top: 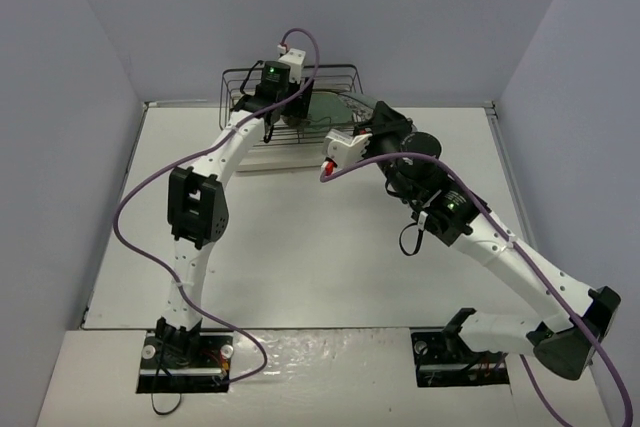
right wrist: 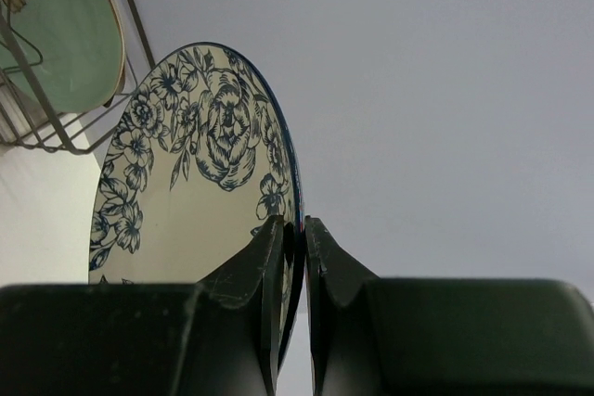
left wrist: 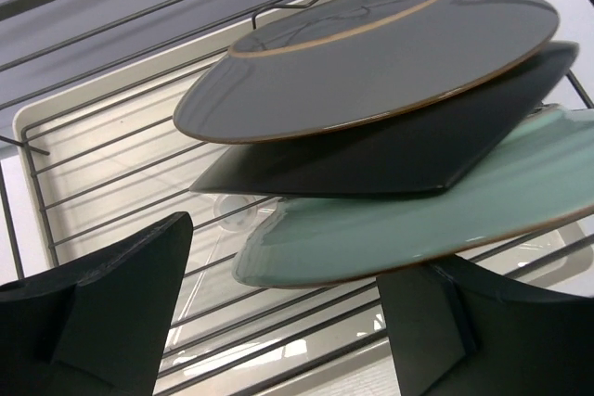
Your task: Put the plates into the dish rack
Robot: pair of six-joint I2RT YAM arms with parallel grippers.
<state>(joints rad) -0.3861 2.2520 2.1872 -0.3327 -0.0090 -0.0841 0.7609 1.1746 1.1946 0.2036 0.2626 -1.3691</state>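
The L hand (left wrist: 299,257) is reaching into the dish rack (left wrist: 102,164) at the far side of the counter (top: 320,257); its two fingers are standing wide apart w/ nothing pinched between them, so it is open; I can't tell if one finger is touching the plate just above it, the view is too close.

Three plates are lying in the rack, each leaning on the next; the grey round plate (left wrist: 371,71) is sitting on top; the dark teal square plate (left wrist: 390,155) is lying under it; the mint-green round plate (left wrist: 418,220) is lying lowest, nearest the L hand; all 3 are tilting the same way over the black wires & the cream tray.

The R hand (right wrist: 292,229) is closing tight on the white plate w/ blue flowers (right wrist: 186,164); both fingers are squeezing the rim, one on each face; the plate is standing on its edge in the grip, not lying flat; it is hanging just beside the rack, on the rack's right side; in the R wrist view the mint-green round plate is showing behind the wires at the top left.

In the top view the R arm is bending across the counter toward the rack's front right corner; the L arm is stretching up to the rack from the left.
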